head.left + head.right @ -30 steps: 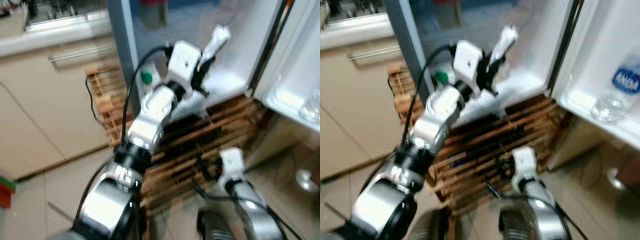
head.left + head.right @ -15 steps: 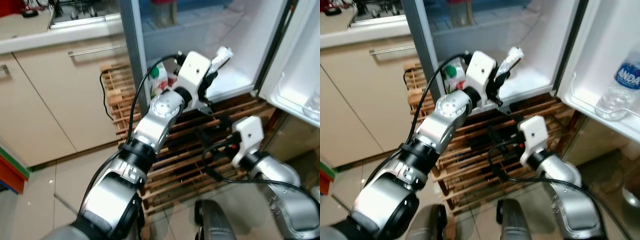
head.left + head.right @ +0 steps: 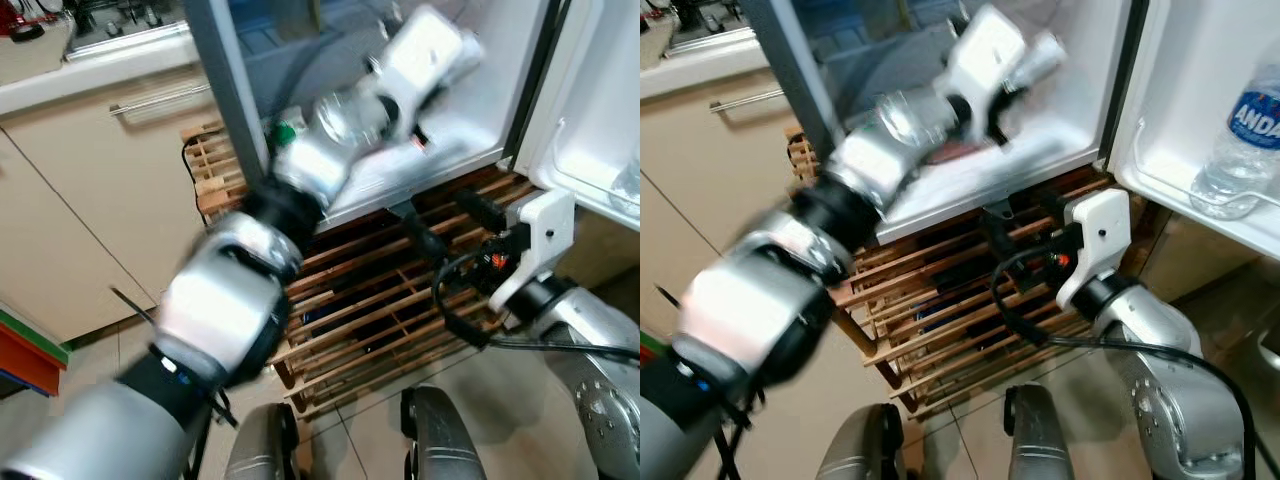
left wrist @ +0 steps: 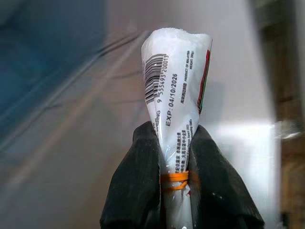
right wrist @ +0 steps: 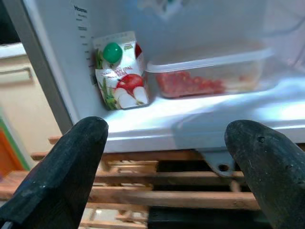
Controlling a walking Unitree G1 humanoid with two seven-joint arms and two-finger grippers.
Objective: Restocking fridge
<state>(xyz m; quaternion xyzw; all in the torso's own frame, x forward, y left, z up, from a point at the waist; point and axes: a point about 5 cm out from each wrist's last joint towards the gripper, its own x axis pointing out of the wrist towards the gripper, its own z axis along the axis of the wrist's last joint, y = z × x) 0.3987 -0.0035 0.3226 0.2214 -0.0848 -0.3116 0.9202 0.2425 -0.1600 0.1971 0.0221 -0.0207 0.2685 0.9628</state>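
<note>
The left gripper (image 4: 176,181) is clenched on a white plastic packet (image 4: 176,90) printed with a barcode and an expiry date and cinched by an orange rubber band (image 4: 174,179); both black fingers (image 4: 136,191) press its narrow neck, and the sealed end points ahead into the open fridge (image 3: 470,110). In the head views the left arm is motion-blurred, reaching toward about 1 o'clock with its wrist over the white fridge floor.

The right gripper (image 5: 162,181) is spread wide with nothing between its two fingers. It hangs low at about 4 o'clock, in front of the slatted wooden pallet (image 3: 370,300) under the fridge, and looks at the bottom shelf. On that shelf stand one juice carton with a green cap (image 5: 119,69) and, just beside it, one clear lidded container of red food (image 5: 205,76). One water bottle (image 3: 1245,130) stands in the door rack at about 2 o'clock.

The step in hand appears to be carrying the packet in for stocking. The next move likely calls for settling it on a free patch of shelf clear of the carton and container, then releasing.

Count: one packet, one carton, one container, one bottle, one pallet.
</note>
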